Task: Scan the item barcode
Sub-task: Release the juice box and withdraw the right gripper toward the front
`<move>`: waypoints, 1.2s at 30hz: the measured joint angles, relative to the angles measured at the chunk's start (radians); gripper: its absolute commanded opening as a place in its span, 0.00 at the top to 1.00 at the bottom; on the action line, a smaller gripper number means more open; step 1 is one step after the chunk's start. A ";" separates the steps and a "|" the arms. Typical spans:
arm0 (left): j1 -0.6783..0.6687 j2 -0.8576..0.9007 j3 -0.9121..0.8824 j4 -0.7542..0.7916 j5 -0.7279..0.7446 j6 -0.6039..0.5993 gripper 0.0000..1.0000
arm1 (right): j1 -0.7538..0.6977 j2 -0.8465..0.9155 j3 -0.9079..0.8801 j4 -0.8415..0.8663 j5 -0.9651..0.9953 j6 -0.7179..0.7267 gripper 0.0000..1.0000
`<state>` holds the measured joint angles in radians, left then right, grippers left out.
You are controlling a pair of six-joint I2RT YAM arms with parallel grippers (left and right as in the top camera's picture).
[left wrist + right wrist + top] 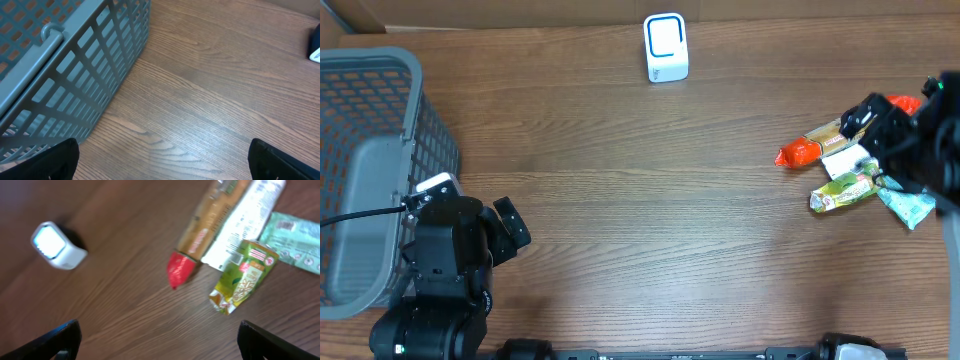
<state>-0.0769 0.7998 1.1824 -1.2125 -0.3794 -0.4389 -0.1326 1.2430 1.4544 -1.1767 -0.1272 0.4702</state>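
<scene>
Several snack packets lie in a pile at the right of the table: a tan packet with a red end (200,240), a white one (240,222), a green one (242,277) and a teal one (295,245). The white scanner with a blue-rimmed window (666,47) stands at the back middle, also seen as the scanner (57,246) in the right wrist view. My right gripper (160,342) hovers open over the pile, holding nothing. My left gripper (162,160) is open and empty near the basket.
A grey mesh basket (380,80) fills the left edge of the table, its wall (90,75) close beside the left gripper. The right arm (930,140) hangs over the back of the packet pile.
</scene>
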 measured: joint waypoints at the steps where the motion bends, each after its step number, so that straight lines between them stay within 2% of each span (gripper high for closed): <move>1: 0.000 0.000 0.000 0.000 0.000 0.000 0.00 | 0.014 -0.039 0.001 -0.007 0.000 -0.004 0.00; 5: 0.000 0.000 0.000 0.000 0.000 0.000 0.00 | 0.051 -0.171 0.007 -0.031 -0.004 -0.017 0.00; 10: 0.000 0.000 0.000 0.000 0.000 0.000 0.00 | 0.061 -0.251 0.011 -0.042 -0.004 -0.023 0.00; 17: 0.000 0.000 0.000 0.000 0.000 0.000 0.00 | 0.061 -0.254 0.013 -0.101 -0.005 -0.026 0.00; 23: 0.000 0.000 0.000 0.000 0.000 0.000 0.00 | 0.061 -0.254 0.013 -0.086 -0.008 -0.031 0.00; 32: 0.000 0.000 0.000 0.000 0.000 0.000 0.00 | 0.061 -0.257 0.031 -0.098 -0.146 -0.158 0.00; 36: 0.000 0.000 0.000 0.000 0.000 0.000 0.00 | 0.061 -0.272 0.032 -0.110 -0.135 -0.170 0.00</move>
<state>-0.0769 0.7998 1.1824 -1.2121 -0.3794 -0.4393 -0.0711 0.9707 1.4868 -1.2865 -0.2626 0.3000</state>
